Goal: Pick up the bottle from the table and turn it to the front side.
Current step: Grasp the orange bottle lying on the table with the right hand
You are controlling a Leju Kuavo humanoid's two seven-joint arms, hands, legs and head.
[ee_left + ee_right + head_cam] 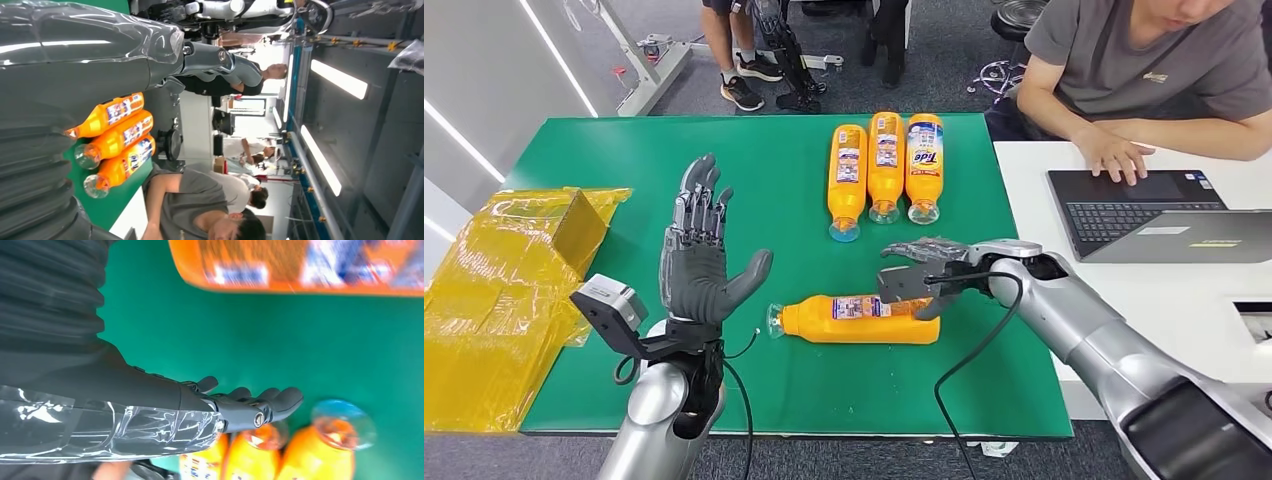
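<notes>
The orange bottle [859, 319] lies on its side near the front of the green table [624, 160], its long axis running across the robot's view, clear cap end toward the robot's left and base toward its right. Its label faces up and looks like the small-print side, so the front does not appear to be showing yet.

The right hand [919, 275] is right at the base end of the bottle, fingers spread above and just behind it, thumb reaching down beside the body. In the right wrist view the fingers [265, 402] are extended and hold nothing, with a stretch of green mat between them and the bottle [300, 265]. So the bottle lies just in front of and under this hand, and a grasp would have to close across the short axis.

The left hand [699, 260] stands upright with fingers released, thumb toward the bottle, well off its cap end.

Three more bottles [886, 165] lie side by side farther back, caps toward the robot. A person [1144, 70] sits at the laptop [1144, 210] on the white table alongside
</notes>
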